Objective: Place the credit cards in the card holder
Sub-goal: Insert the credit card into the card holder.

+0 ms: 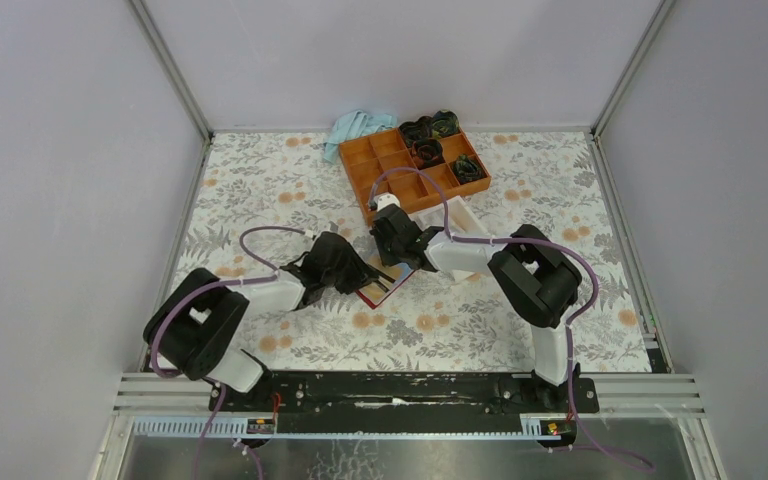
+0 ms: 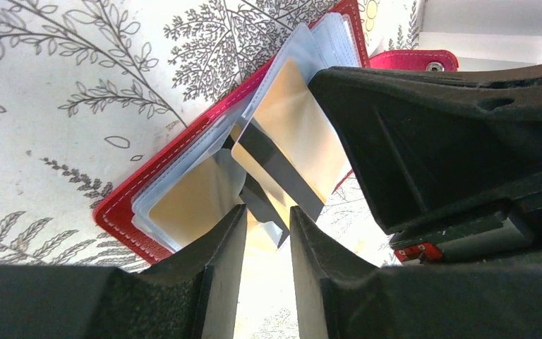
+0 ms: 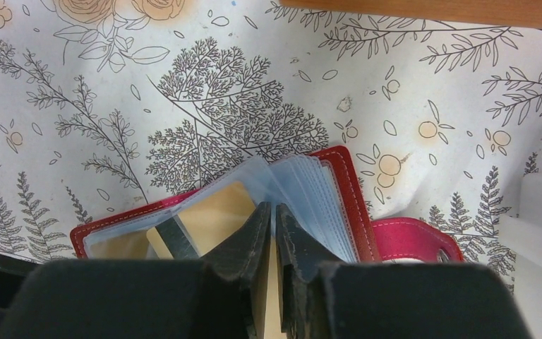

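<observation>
Over the open card holder (image 3: 339, 176), the right gripper (image 3: 269, 212) pinches a tan-gold credit card (image 2: 293, 120); at its edge the left gripper (image 2: 267, 219) stands narrowly apart, hold impossible to tell.

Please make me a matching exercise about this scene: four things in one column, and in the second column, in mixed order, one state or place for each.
Things:
1. card holder
2. gold card
3. orange compartment tray
4. light blue cloth

States or places:
a. crumpled, at the far back
b. red, lying open
c. bears a dark stripe
d. some compartments filled, some bare

Pairs: 1-b, 2-c, 3-d, 4-a
</observation>
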Available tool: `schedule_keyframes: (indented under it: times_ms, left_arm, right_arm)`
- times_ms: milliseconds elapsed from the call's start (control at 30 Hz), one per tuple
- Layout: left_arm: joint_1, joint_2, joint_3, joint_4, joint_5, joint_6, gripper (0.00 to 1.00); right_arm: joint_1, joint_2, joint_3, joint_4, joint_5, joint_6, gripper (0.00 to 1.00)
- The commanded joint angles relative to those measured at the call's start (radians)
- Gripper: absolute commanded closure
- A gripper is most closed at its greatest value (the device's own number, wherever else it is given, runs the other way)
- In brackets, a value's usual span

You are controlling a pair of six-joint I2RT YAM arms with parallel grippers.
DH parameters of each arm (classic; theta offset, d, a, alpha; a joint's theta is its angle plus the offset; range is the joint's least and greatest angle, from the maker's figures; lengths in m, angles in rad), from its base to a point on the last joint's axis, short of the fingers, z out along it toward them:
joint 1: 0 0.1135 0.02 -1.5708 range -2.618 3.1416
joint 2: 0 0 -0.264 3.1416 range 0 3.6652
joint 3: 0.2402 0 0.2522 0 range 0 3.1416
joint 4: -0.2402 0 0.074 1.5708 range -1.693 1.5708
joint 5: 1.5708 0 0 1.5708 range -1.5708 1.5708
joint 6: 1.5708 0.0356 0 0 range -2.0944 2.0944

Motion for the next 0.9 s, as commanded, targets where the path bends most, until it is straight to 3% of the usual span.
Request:
schedule_keyframes:
  times_ms: [0, 367, 867]
  left_arm:
    - [-0.006, -0.029, -0.044, -0.042, -0.044, -0.007, 0.63]
    - [-0.006, 0.014, -0.023, -0.039, -0.048, -0.003, 0.64]
    - [-0.006, 0.047, -0.029, -0.051, -0.066, 0.004, 0.65]
  right_arm:
    - [0.023, 0.042, -0.034, -0.100, -0.048, 0.015, 0.85]
    - [0.022, -0.035, -0.052, -0.085, -0.015, 0.001, 0.69]
    - [0.022, -0.108, -0.052, -0.061, 0.074, -0.008, 0.67]
